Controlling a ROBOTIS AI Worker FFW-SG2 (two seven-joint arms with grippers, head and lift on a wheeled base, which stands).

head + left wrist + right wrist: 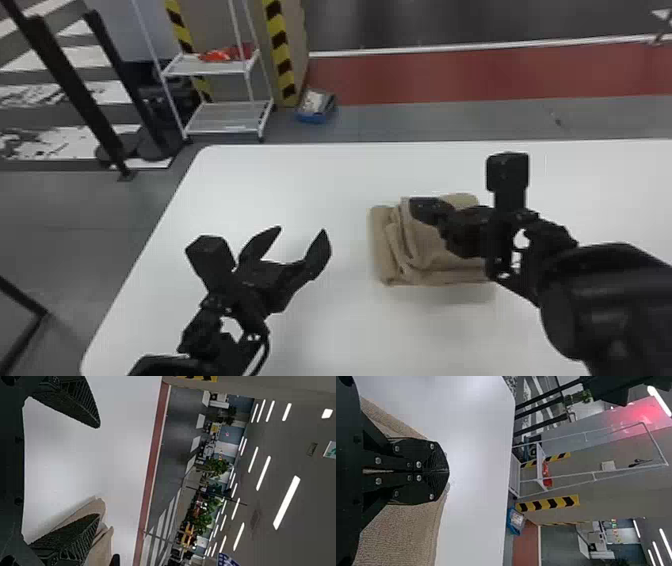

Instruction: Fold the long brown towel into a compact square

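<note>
The brown towel [425, 250] lies on the white table [350, 330], right of centre in the head view, already a thick, roughly square stack, though its left side shows loose, curving layers. The right gripper [424, 207] is over it with its jaws pressed together; no cloth can be made out between them, and whether they bear on the top layer cannot be told. Should they be touching it, pulling away sideways could drag that layer and skew the stack. The left gripper [301, 230] is above the table to the left of the towel, jaws spread wide and empty. If it comes in low to tidy the ruffled side, a finger might snag a loose fold and peel it back, or shove the whole bundle along. Careless patting could also set those layers as a lump, spoiling the compact square.
</note>
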